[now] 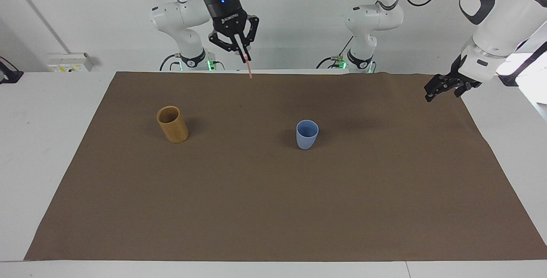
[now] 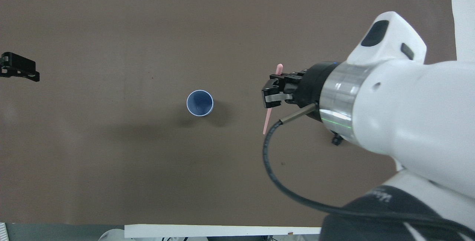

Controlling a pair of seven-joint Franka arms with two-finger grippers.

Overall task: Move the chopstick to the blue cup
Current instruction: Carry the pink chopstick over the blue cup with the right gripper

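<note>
My right gripper (image 1: 245, 57) is shut on a pale pink chopstick (image 1: 248, 69) and holds it high in the air, tip hanging down, over the mat between the two cups. In the overhead view the right gripper (image 2: 273, 94) and the chopstick (image 2: 267, 121) are beside the blue cup (image 2: 200, 102), toward the right arm's end. The small light blue cup (image 1: 307, 134) stands upright and empty near the mat's middle. My left gripper (image 1: 436, 89) waits in the air over the mat's edge at the left arm's end; it also shows in the overhead view (image 2: 19, 69).
A taller tan wooden cup (image 1: 172, 124) stands upright and empty toward the right arm's end; the right arm hides it in the overhead view. A brown mat (image 1: 273, 209) covers the white table.
</note>
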